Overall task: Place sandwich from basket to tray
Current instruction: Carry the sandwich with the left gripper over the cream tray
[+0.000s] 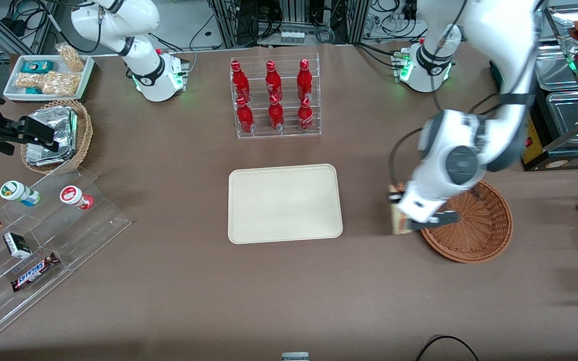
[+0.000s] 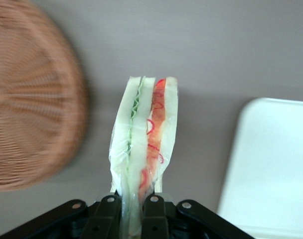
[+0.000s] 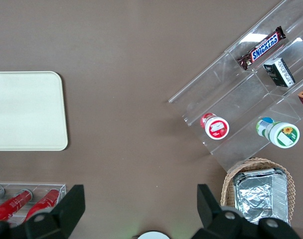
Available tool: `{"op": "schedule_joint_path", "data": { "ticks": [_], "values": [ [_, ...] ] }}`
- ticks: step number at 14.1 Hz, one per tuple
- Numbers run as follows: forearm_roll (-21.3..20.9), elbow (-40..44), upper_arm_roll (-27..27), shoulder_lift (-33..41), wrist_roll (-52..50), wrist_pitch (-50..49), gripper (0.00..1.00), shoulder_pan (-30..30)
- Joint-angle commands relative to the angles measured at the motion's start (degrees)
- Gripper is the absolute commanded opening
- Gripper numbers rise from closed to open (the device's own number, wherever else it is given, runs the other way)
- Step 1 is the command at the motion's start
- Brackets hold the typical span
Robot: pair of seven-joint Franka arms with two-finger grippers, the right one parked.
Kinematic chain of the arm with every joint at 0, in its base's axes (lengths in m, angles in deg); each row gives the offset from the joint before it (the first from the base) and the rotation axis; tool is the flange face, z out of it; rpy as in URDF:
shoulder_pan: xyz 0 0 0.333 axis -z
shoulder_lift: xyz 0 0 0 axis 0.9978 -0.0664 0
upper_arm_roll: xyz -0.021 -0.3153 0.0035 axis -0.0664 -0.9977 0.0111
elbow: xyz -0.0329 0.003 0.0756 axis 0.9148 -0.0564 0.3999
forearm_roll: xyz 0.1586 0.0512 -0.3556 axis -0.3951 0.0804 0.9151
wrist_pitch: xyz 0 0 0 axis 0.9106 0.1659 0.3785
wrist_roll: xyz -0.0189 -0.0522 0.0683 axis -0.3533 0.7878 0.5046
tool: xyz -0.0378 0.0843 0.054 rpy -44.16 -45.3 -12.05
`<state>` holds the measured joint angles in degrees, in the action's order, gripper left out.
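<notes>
I see the sandwich (image 2: 145,149) pinched between the fingers of my tool (image 2: 133,209), a wedge of pale bread standing on edge with green filling in one layer and red-orange in the other. It hangs above the bare surface, between the basket (image 1: 484,235) and the tray (image 1: 285,203), just beside the basket's rim. The basket is a shallow round of reddish-brown wicker with nothing in it. The tray is cream, flat, round-cornered, with nothing on it.
</notes>
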<state>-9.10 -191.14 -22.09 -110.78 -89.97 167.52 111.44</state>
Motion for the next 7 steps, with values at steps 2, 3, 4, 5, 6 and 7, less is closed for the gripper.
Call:
{"op": "schedule_joint_path", "data": {
  "ticks": [2, 3, 4, 5, 6, 7],
  "values": [
    [4.2, 6.6, 0.9, -8.4, -8.8, 6.6, 0.00, 11.4],
    [4.4, 10.2, 0.9, -11.1, -12.1, 6.6, 0.00, 13.7],
    [4.4, 13.6, 0.9, -13.5, -15.2, 6.6, 0.00, 15.5],
    [4.2, 16.4, 0.9, -15.9, -18.1, 6.6, 0.00, 17.5],
    [4.3, 18.2, 0.9, -17.6, -20.0, 6.6, 0.00, 19.2],
    [4.1, 20.6, 0.9, -19.3, -21.7, 6.7, 0.00, 20.5]
  ]
}}
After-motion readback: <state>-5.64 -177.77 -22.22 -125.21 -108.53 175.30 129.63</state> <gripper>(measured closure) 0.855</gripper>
